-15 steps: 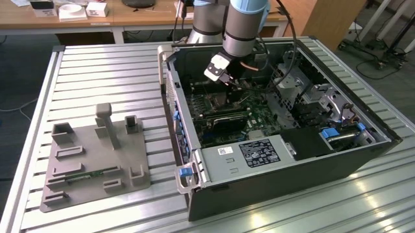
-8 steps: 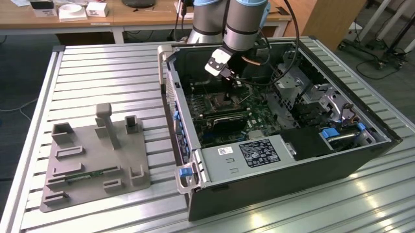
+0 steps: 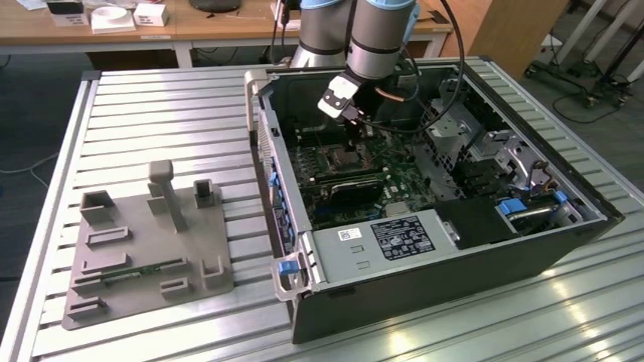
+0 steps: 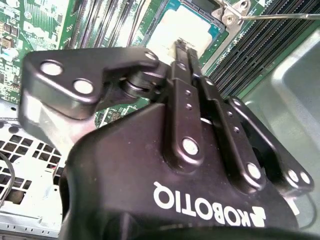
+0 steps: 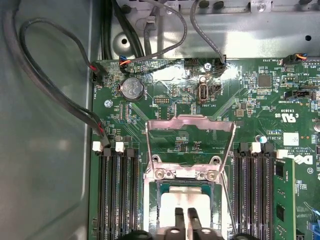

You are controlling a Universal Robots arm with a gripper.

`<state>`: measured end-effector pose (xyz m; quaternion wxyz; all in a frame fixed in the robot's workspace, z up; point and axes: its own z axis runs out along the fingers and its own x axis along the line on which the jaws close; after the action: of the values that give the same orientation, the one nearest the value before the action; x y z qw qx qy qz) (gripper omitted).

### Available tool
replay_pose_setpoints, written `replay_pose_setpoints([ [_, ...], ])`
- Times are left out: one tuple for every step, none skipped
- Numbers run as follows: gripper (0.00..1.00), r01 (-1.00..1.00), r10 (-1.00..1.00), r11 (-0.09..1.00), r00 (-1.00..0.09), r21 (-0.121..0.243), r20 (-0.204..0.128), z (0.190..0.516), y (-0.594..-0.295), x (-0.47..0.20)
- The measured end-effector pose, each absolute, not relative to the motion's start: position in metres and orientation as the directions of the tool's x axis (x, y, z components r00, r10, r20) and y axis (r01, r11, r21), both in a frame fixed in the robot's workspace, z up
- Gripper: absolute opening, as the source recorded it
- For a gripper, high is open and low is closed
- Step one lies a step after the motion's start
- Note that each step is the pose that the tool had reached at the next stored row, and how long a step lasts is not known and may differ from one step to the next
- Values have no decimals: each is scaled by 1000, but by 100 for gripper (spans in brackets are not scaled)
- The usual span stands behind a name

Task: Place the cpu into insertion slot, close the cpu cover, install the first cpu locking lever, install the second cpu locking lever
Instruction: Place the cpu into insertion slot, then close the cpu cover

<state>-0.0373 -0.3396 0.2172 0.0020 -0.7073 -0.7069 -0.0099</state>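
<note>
Just above the cpu, gripper with fingers nearly together, cpu cover open beside them

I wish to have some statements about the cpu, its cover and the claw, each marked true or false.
1. The cpu cover is closed flat over the socket. False: it stands open, swung back.
2. The cpu is at the socket, under the claw. True.
3. The claw is wide open. False: its fingers are together.
4. A coin battery sits on the motherboard. True.
5. The computer case lies on a wooden floor. False: on a slatted metal table.
</note>
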Motion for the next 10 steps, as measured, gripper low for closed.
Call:
replay_pose_setpoints([
  [18,1000,1000,-1,0,11,17,217,-340,-37],
  [12,1000,1000,-1,0,11,17,217,-340,-37],
  [10,1000,1000,-1,0,11,17,217,-340,-37],
  [10,1000,1000,-1,0,11,17,217,-340,-37],
  [10,1000,1000,-1,0,11,17,217,-340,-37],
  [10,1000,1000,-1,0,11,17,217,-340,-37],
  [10,1000,1000,-1,0,11,17,217,-340,-37],
  [10,1000,1000,-1,0,11,20,217,-340,-37],
  [10,1000,1000,-1,0,11,23,217,-340,-37],
  [10,1000,1000,-1,0,11,23,217,-340,-37],
])
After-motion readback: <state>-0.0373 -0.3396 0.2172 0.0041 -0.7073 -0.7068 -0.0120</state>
